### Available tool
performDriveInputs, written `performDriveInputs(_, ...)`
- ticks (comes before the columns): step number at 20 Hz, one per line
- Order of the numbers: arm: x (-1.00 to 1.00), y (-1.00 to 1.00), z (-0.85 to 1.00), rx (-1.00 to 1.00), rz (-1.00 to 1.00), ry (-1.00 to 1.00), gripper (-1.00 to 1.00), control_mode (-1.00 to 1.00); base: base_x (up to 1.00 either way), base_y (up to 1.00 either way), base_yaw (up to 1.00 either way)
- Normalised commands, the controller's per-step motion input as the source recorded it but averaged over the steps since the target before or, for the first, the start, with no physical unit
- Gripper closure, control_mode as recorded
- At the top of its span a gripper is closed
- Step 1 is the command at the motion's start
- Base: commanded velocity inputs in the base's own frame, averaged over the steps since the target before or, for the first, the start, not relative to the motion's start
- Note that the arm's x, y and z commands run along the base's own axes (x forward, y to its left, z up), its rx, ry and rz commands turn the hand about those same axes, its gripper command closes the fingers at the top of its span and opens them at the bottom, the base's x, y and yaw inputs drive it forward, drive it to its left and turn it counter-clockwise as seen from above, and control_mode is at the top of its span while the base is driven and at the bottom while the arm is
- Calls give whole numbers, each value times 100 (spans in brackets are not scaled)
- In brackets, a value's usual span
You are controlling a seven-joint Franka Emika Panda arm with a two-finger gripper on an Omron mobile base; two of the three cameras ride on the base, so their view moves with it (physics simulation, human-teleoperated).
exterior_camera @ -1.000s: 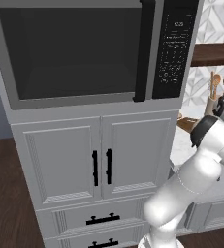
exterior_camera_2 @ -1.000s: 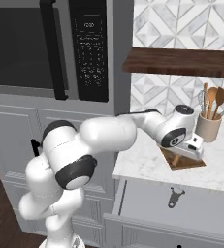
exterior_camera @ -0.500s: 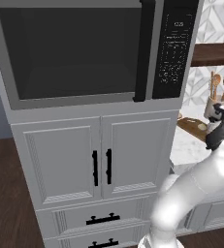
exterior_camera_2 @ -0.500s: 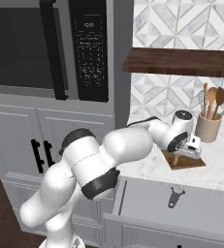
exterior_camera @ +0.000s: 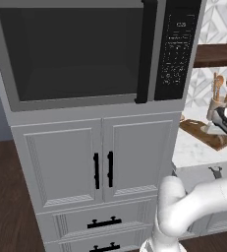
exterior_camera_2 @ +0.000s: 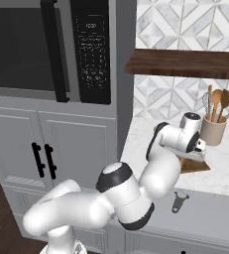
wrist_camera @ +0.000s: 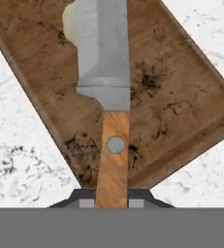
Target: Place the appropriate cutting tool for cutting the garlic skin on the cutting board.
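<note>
Knife held over the board, above the garlic

From the left: the microwave (exterior_camera: 85, 51) sits over grey cupboard doors (exterior_camera: 98, 162), then the white counter (exterior_camera_2: 225, 163) with the brown cutting board (wrist_camera: 181, 101). The gripper (wrist_camera: 112, 199) is clenched on the wooden handle of the knife (wrist_camera: 106, 63), whose grey blade reaches across the board and covers part of the pale garlic (wrist_camera: 70, 22). A jar of wooden spoons (exterior_camera_2: 216, 124) stands just beyond.
</note>
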Motion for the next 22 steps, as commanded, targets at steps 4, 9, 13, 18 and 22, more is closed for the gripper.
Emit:
performDriveInputs(4, -48, 26, -13, 0, -2, 0, -100, -100, 0, 0, 0)
performDriveInputs(9, -67, -5, 46, 0, -7, -5, -100, -100, 0, 0, 0)
performDriveInputs(13, -76, -10, 97, -3, -5, -14, -100, -100, 0, 0, 0)
performDriveInputs(18, -93, 0, 100, -6, 0, -14, -100, -100, 0, 0, 0)
performDriveInputs(22, -100, 0, 100, -7, 0, -11, -100, -100, 0, 0, 0)
